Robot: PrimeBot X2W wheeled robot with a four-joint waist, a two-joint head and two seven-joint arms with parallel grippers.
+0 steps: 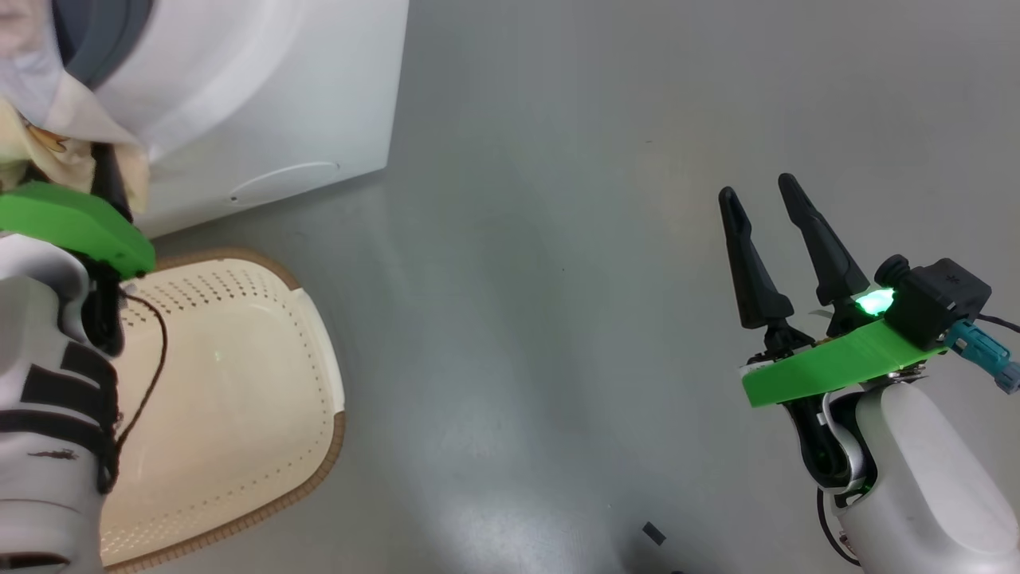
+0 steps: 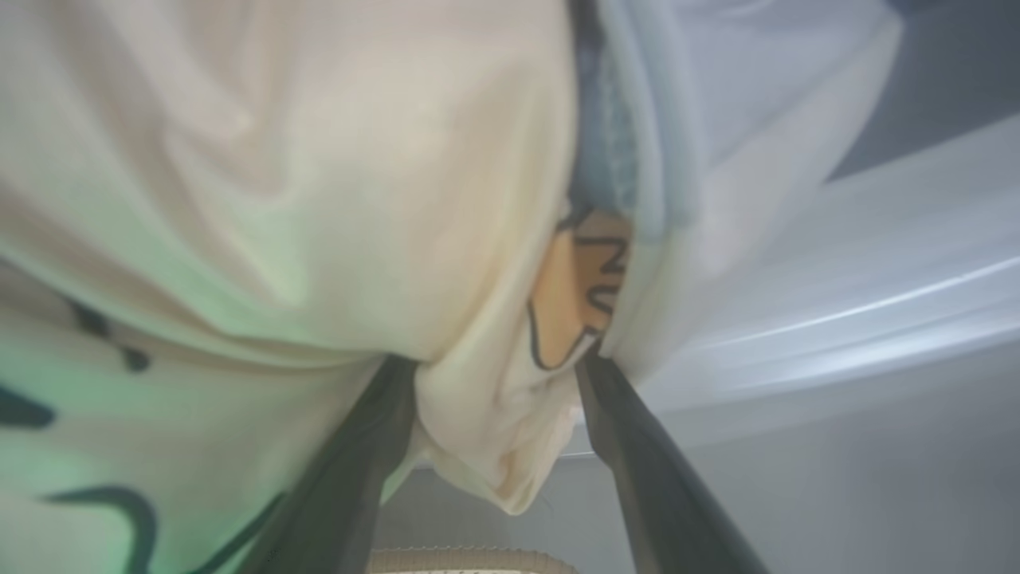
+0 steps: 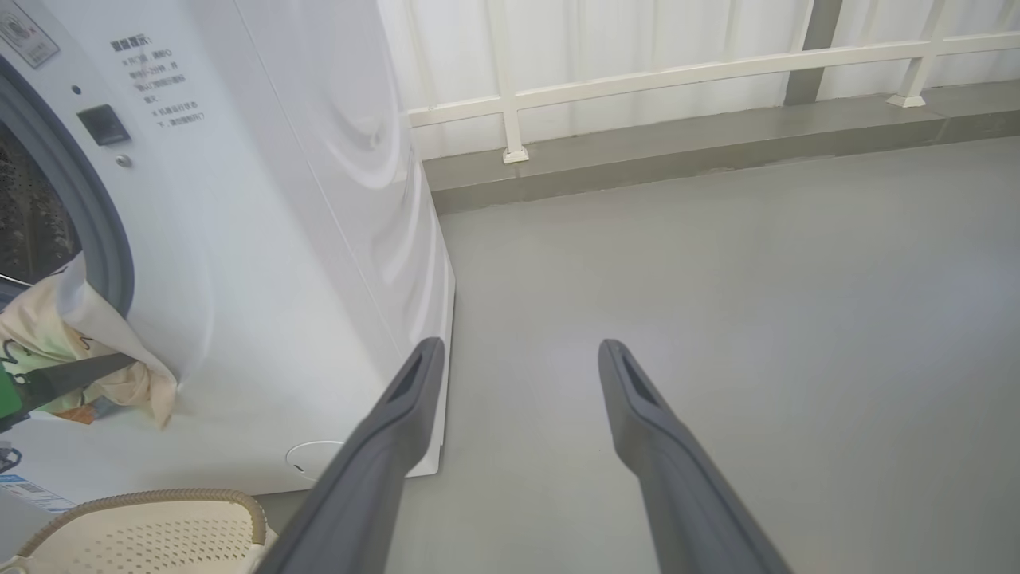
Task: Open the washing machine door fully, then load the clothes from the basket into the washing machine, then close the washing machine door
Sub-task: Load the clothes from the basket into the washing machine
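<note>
The clothes [image 1: 48, 143], cream and light blue cloth with an orange print, hang over the grey gasket [image 3: 88, 207] at the mouth of the white washing machine [image 1: 319, 96]. My left gripper [image 1: 103, 171] reaches into the bundle. In the left wrist view its fingers [image 2: 374, 446] stand wide apart with a fold of the clothes [image 2: 279, 199] between them; their tips are hidden in the cloth. The cream basket [image 1: 319, 470] sits below on the floor, its inside bare. My right gripper [image 1: 757, 189] hovers open over the floor, far right of the machine. The washing machine door is out of view.
Grey floor [image 1: 558, 319] stretches to the right of the machine. A white railing [image 3: 677, 76] on a raised kerb runs behind. A small dark scrap [image 1: 653, 532] lies on the floor near the bottom of the head view. The machine's round hatch [image 3: 315, 458] faces the basket [image 3: 159, 526].
</note>
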